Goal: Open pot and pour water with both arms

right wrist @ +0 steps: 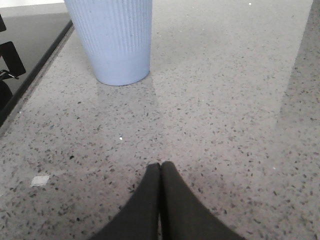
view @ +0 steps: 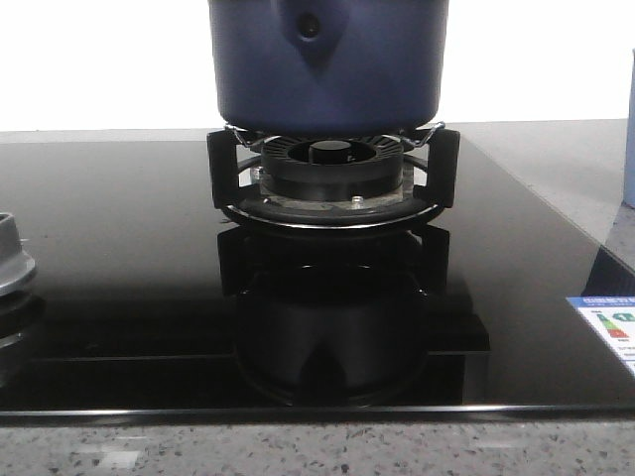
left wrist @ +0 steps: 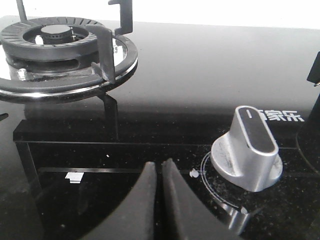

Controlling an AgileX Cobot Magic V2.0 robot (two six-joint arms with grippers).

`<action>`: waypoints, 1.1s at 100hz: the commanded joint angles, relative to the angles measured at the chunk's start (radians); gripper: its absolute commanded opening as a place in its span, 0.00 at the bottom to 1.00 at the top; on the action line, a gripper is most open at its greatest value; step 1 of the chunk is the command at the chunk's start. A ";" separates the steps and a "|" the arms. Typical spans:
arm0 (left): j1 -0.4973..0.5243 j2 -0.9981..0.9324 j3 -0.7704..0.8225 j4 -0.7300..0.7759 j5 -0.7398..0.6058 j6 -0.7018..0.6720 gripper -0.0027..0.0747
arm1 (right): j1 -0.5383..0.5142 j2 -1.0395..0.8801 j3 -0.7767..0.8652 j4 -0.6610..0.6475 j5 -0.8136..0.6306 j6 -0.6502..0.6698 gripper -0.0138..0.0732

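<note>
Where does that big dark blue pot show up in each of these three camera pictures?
Front view: the pot fills the top centre, sitting on the burner's black supports.
Left wrist view: not in it; only an uncovered burner and a silver knob.
Right wrist view: not in it.
Shared landmark: the black glass stovetop, at the edge of the right wrist view.

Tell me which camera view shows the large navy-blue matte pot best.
The front view: the large navy-blue matte pot sits on the black burner grate, its lower body and handle mount visible, its top cropped. Neither wrist view shows the pot; the left shows an empty burner and a silver knob, the right a pale blue ribbed cup.
</note>
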 commanded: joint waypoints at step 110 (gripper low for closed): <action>0.004 -0.030 0.041 0.000 -0.060 -0.011 0.01 | -0.006 -0.021 0.028 -0.300 -0.130 -0.005 0.08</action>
